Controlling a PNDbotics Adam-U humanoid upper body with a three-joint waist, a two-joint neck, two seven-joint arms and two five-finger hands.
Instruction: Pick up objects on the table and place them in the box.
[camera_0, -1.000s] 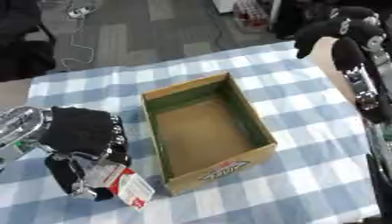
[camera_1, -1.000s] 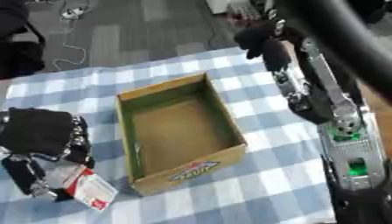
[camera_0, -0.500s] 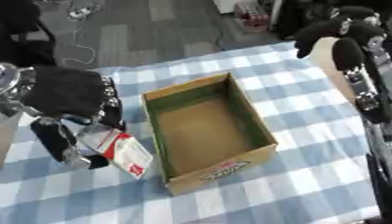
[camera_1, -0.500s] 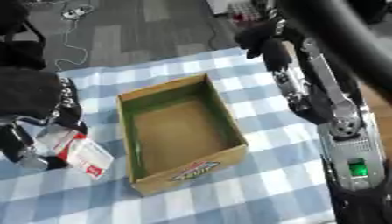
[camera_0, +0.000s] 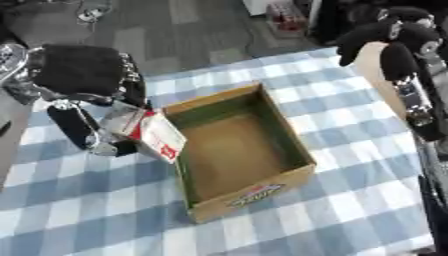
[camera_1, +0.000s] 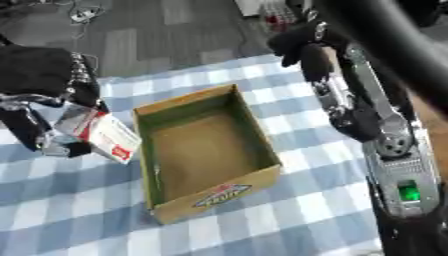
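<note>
The left hand (camera_0: 83, 80) has come up and in over the last second: a second ago it was low at the near-left of the table with the packet (camera_0: 150, 134) under it, half a second ago it was mid-way, and now it is raised with the packet hanging just beside the box's (camera_0: 249, 192) left wall. So the pick is done and the carry is nearly over; what is left, as I judge it, is a short move rightward over the rim and a release.

Hand state: left hand's fingers and thumb are curled round the packet's upper end, pinching it. The packet is white with red print, tilted, its lower corner pointing down-right at the box's left rim, close to or touching it; cannot tell which. It is off the tablecloth (camera_0: 79, 210), not yet inside the box.

The box is open-topped cardboard, green inside walls, nothing visible in it, sitting mid-table.

The right hand (camera_0: 385, 37) is up at the far right, above the table's far edge, well apart from the box, same place as before. Its fingers look curled, holding nothing.

Risk: the packet's corner could catch on the box wall if moved across without a little more lift.
</note>
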